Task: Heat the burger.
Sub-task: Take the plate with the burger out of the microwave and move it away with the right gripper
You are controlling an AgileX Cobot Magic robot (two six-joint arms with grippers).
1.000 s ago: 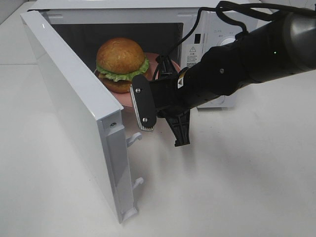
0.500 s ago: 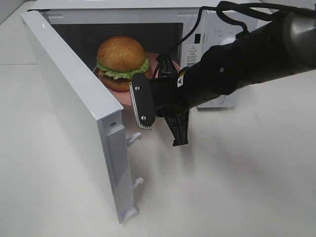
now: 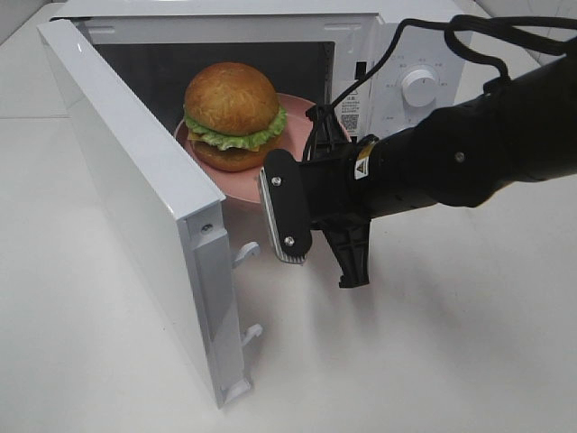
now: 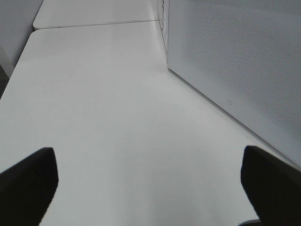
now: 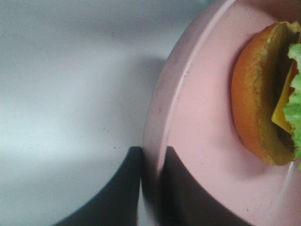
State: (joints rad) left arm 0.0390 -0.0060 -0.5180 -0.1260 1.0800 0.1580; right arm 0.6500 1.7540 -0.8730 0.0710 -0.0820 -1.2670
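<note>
The burger (image 3: 232, 113) sits on a pink plate (image 3: 297, 115) at the mouth of the open microwave (image 3: 388, 54), at 12 o'clock. The right claw (image 5: 149, 188) pinches the plate's rim. Left claw (image 4: 150, 181): wide, empty. The plate is coming out.

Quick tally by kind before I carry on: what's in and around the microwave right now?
Burger: 1
Pink plate: 1, held at its rim by the right claw
Microwave: 1, door open
Total: 3
</note>
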